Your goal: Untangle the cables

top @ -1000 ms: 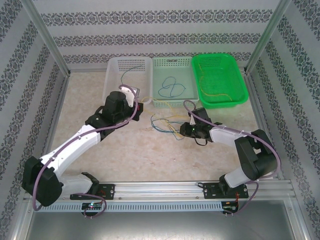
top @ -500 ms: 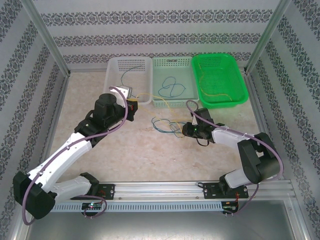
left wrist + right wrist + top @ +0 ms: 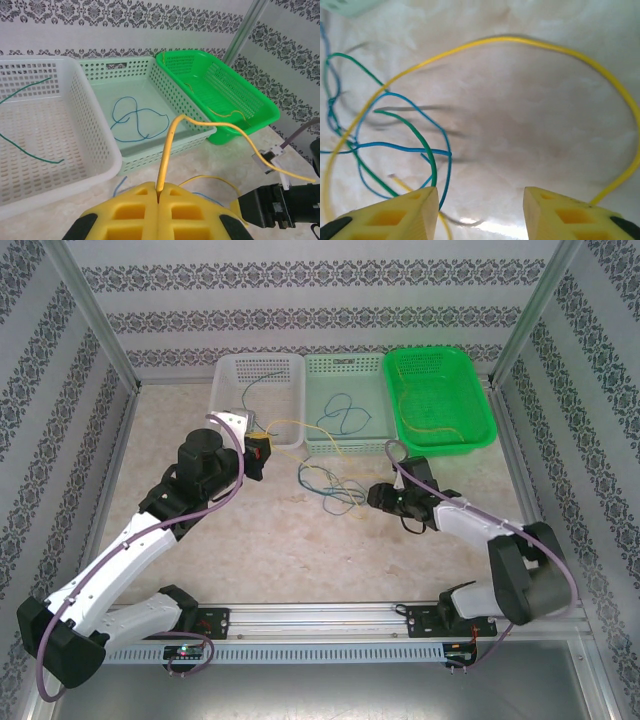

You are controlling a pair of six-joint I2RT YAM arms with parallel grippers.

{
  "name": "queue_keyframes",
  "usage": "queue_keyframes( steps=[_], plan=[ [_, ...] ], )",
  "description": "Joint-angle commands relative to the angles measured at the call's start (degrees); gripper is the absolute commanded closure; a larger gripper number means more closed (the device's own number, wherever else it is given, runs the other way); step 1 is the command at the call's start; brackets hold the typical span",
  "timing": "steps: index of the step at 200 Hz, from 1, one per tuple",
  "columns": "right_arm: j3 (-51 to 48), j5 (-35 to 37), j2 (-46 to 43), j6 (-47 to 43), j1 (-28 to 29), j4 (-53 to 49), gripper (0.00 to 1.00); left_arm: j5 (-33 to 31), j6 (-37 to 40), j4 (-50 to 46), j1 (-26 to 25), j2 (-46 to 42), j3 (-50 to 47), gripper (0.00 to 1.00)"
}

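Note:
A loose tangle of yellow, blue and green cables [image 3: 330, 485] lies on the table in front of the baskets. My left gripper [image 3: 258, 448] is left of it, shut on a yellow cable [image 3: 167, 150] that rises from between the pads [image 3: 159, 189] and arcs right toward the tangle. My right gripper [image 3: 376, 496] sits at the tangle's right edge, open, low over the table. In the right wrist view its jaws [image 3: 481, 200] hold nothing; a green cable [image 3: 427, 150] and a blue cable [image 3: 405, 146] pass by the left finger, and a yellow cable [image 3: 520, 41] loops beyond.
Three baskets stand at the back: a white one [image 3: 225, 390] with a green strand, a pale green one [image 3: 345, 365] with a blue strand [image 3: 135, 120], and a bright green one [image 3: 440, 360] with a yellow strand. Metal frame posts flank the table.
The left arm has drawn back to the left, keeping its grip on the yellow cable. The right gripper has opened. The tangle has spread slightly leftward.

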Motion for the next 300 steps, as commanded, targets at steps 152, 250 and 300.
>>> queue_keyframes(
  steps=[152, 250, 300],
  plan=[
    [-3.16, -4.35, -2.06, -6.82, 7.35, 7.43, 0.34, 8.25, -9.83, 7.07, 0.76, 6.14, 1.11, 0.94],
    [3.02, 0.45, 11.89, -4.94, 8.85, 11.77, 0.89, 13.83, -13.81, 6.67, 4.11, 6.65, 1.31, 0.94],
    [0.85, -0.9, 14.73, 0.57, 6.64, 13.07, 1.0, 19.94, -19.4, 10.04, 8.84, 4.6, 0.09, 0.94]
  ],
)
